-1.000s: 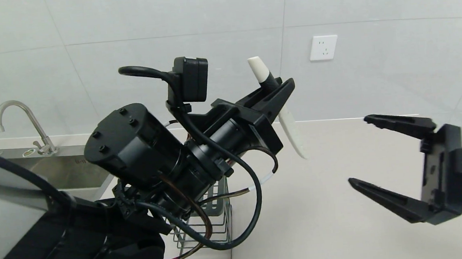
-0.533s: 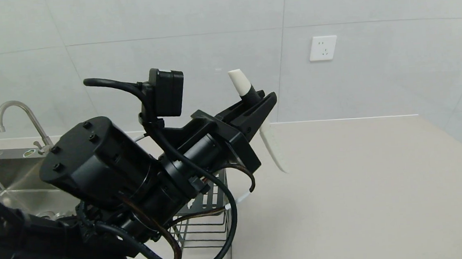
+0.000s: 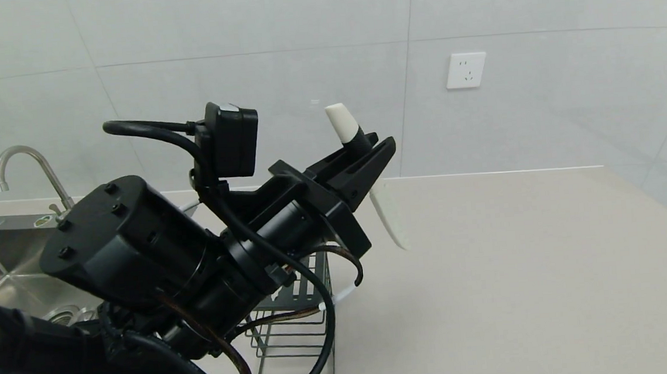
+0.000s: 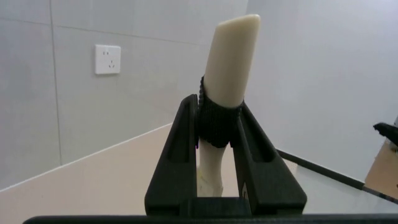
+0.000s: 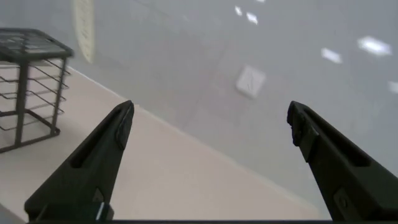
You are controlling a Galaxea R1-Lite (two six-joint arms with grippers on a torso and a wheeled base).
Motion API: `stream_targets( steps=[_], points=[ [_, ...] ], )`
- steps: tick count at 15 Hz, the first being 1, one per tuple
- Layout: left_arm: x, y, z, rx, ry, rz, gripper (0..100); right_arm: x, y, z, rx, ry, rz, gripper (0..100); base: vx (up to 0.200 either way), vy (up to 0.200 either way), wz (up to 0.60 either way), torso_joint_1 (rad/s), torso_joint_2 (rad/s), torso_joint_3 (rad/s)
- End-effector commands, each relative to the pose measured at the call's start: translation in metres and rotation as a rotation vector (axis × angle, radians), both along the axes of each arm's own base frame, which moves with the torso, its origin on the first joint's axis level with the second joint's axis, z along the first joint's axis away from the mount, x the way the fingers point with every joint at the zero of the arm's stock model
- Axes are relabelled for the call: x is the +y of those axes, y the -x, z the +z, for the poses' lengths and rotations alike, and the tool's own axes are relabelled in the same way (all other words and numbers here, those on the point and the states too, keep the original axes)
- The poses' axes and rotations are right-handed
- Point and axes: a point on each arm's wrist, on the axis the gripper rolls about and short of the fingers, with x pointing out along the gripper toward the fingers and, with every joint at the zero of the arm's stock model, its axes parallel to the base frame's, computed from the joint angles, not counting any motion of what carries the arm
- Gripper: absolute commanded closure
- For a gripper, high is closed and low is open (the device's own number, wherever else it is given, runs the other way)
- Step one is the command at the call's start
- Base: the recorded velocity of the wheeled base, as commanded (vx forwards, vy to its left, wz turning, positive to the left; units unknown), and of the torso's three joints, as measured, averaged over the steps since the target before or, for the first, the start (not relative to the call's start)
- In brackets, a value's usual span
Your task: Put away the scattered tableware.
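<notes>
Tiled wall (image 3: 240,29) behind counter (image 3: 521,268). Found knife (image 3: 387,218) raised over counter near rack (image 3: 296,330), L gripper (image 3: 375,149) clamped on handle, blade down. Noted R gripper (image 5: 209,109) spread, empty. Judged knife light, stiff, slick, brittle; best held at handle.

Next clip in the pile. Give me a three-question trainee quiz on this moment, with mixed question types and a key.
1. Multiple choice: what is clamped in the left gripper?
A. a white utensil with a black collar
B. a metal fork
C. a drinking glass

2. True or false: the right gripper is shut on a spoon.

3. Fill in the blank: to the robot's left of the wire rack, set into the counter, is a steel ____ with a curved tap.

Key
1. A
2. False; its jaws stand wide apart with nothing between them.
3. sink
</notes>
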Motion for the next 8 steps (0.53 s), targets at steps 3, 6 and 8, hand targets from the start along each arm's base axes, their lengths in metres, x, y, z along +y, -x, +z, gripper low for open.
stream_targets(
  steps=[3, 6, 8],
  points=[
    [0.014, 0.012, -0.011, -0.004, -0.015, -0.002, 100, -0.004, 0.003, -0.032, 0.285, -0.179, -0.174, 0, 0.000, 0.000, 0.00, 0.000, 0.00, 0.000],
    [0.029, 0.021, -0.006, -0.025, -0.019, -0.018, 100, -0.005, 0.002, -0.032, 0.272, -0.184, -0.225, 0, 0.000, 0.000, 0.00, 0.000, 0.00, 0.000],
    [0.039, 0.010, -0.001, -0.043, -0.009, 0.031, 100, -0.006, 0.003, -0.031, 0.269, -0.199, -0.258, 0, 0.000, 0.000, 0.00, 0.000, 0.00, 0.000]
  ],
)
